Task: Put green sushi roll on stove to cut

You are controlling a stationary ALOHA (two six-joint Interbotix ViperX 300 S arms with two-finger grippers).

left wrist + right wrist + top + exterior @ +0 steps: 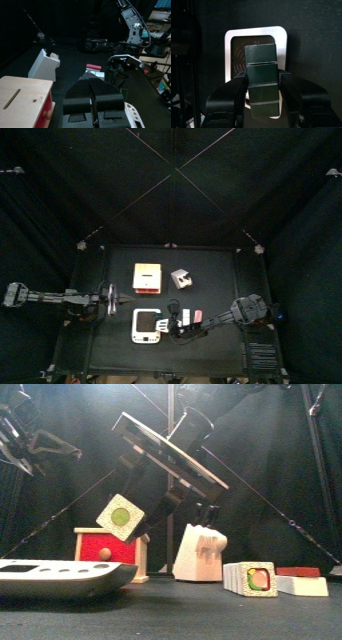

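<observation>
While the right arm reaches in over the table's front half, the scene reads as follows.

Right gripper (261, 97): clamped on the green sushi roll (260, 80), which stands between the two jaws and rises past their tips in the right wrist view.

Green sushi roll, front view (122, 516): held up in the air and tilted, its white square face with the green centre turned toward the camera; it hangs above the red box and clear of the table.

Stove (256, 55): lies flat on the table directly beneath the held roll in the right wrist view, its dark round-ringed panel showing behind the roll; in the top view (146, 325) it sits near the table's front edge, and in the front view (56, 576) it lies low at the near left.

Left gripper (95, 95): jaws together, with nothing between them, pointing across the table toward the right arm; its arm rests at the table's left side.

Red box (112, 550): wooden-topped, behind the stove.

White knife block (202, 552): upright, near the table's middle, right of the red box.

Other sushi roll (251, 578): stands on the table right of the knife block, showing a red, green and yellow face.

Red-topped sushi piece (301, 582): just beside that roll, at the far right.
</observation>
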